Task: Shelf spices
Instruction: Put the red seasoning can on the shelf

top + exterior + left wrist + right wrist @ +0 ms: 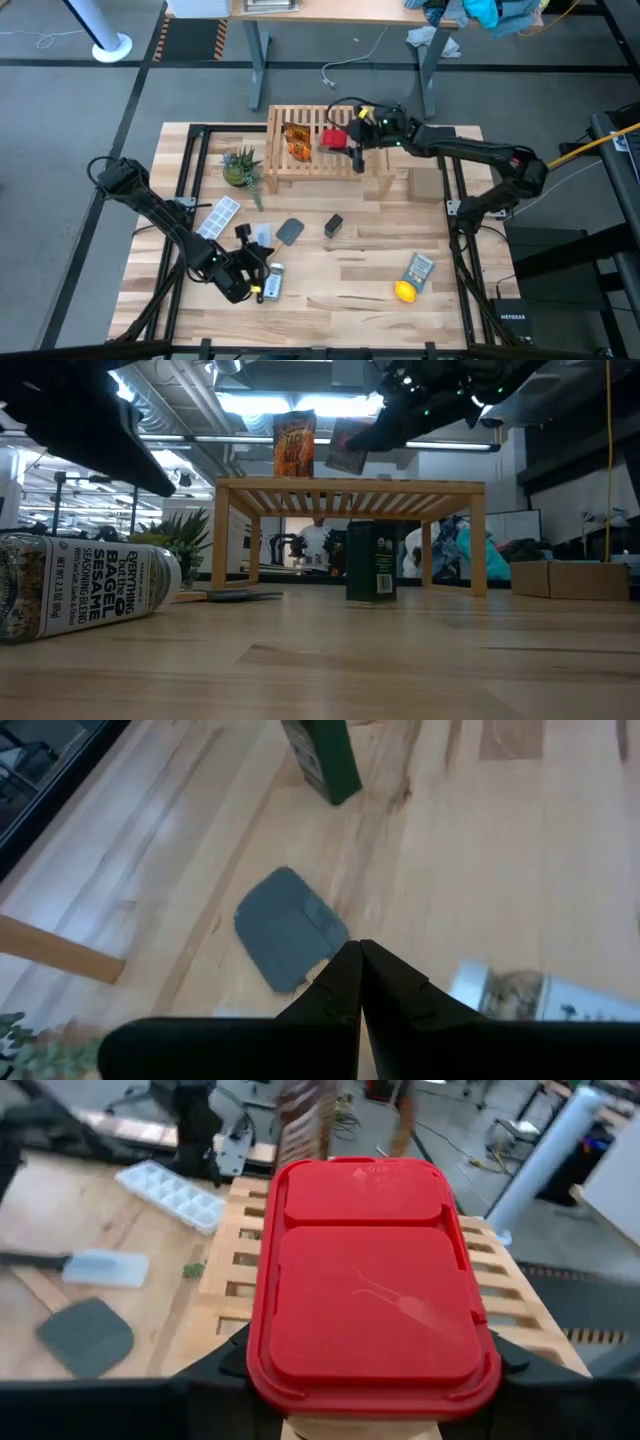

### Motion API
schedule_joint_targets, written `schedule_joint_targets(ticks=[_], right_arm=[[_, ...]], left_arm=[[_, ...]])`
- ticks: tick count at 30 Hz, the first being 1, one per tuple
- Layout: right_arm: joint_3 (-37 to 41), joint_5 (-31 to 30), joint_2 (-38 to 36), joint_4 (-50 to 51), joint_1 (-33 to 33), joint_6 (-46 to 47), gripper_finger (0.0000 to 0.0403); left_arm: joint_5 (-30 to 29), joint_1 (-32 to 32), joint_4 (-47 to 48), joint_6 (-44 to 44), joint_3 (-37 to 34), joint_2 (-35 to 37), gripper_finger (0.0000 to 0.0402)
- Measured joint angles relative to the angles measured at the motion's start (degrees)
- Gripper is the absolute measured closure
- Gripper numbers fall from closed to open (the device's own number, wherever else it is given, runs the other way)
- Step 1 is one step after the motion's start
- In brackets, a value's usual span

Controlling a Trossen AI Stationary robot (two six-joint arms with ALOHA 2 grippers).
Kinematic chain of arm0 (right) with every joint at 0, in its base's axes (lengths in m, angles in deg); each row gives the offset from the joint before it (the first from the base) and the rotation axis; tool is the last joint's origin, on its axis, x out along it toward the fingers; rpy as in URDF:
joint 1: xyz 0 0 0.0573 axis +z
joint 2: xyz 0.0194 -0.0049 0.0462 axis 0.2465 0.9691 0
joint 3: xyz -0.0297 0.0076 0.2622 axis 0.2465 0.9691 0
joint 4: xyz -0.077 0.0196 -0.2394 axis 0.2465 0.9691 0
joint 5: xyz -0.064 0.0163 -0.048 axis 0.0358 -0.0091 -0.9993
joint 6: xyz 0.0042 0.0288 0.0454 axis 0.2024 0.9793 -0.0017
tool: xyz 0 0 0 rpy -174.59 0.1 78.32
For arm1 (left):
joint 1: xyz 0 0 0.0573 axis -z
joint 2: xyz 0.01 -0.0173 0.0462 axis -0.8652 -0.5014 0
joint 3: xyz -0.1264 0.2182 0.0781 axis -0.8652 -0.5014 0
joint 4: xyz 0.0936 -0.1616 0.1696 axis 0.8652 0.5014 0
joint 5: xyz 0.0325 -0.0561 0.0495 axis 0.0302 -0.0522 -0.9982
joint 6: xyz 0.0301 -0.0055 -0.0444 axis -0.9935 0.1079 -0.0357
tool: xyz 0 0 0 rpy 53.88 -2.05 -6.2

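Spices are what this is about, and the big thing first: the shelf (pixel 325 150) stands at the far middle of the surface (pixel 330 300), directly under the right pincer (pixel 352 140). That pincer is pinching the red box (pixel 372 1280) by its two side edges, flat face up, hovering just above the slats; I reckon it is held tilted like that so it can be set down on the slatted top beside the amber packet (pixel 297 140), which stands upright just to one side of it. From table height the red box (pixel 347 446) looks tilted and not yet resting on the wood.

Well away from the right pincer, near the front edge, the left pincer (pixel 245 275) waits low with its fingers pressed together on nothing. Just beside it lies the clear white-capped bottle (pixel 273 283) on its side, and ahead of it a flat grey pad (pixel 288 927). The black box (pixel 333 226) stands upright between the two pincers, in front of the shelf, so several spices are not yet shelved.

Also on the surface: an ice tray (pixel 219 217), a small potted plant (pixel 241 167), a lemon (pixel 404 291) and a grey-blue packet (pixel 420 268). Beyond are desks, a dark floor and ceiling lights.
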Motion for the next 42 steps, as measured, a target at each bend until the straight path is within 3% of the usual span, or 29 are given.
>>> schedule_joint_targets(ticks=[7, 12, 18, 30, 32, 38, 42], right_arm=[[0.0, 0.1, 2.8, -0.6, -4.0, -1.8, 0.0219], [0.0, 6.0, 3.1, 1.1, -7.5, 1.2, 0.0219], [0.0, 10.2, 3.1, 0.8, -6.8, 1.4, 0.0219], [0.0, 7.6, 3.1, 1.2, -6.5, 1.9, 0.0218], [0.0, 5.9, 3.1, 1.3, -6.5, 3.2, 0.0186], [0.0, 2.0, 3.0, 1.1, -6.5, 6.0, 0.0042], [0.0, 2.0, 3.0, 1.1, -6.5, 6.0, 0.0014]], left_arm=[[0.0, -1.6, -0.9, 0.0, 0.0, 0.0, 0.0402], [0.0, -1.6, -1.3, 0.0, 0.0, 0.0, 0.0402], [0.0, -1.9, -2.1, -0.7, 0.0, 0.0, 0.0402], [0.0, -1.9, -2.1, -2.0, 0.0, 0.0, 0.0402], [0.0, -1.9, -2.1, -1.9, 0.0, 0.0, 0.0402], [0.0, -1.9, -2.1, -1.9, 0.0, 0.0, 0.0402], [0.0, -1.9, -2.1, -1.8, 0.0, 0.0, 0.0402]])
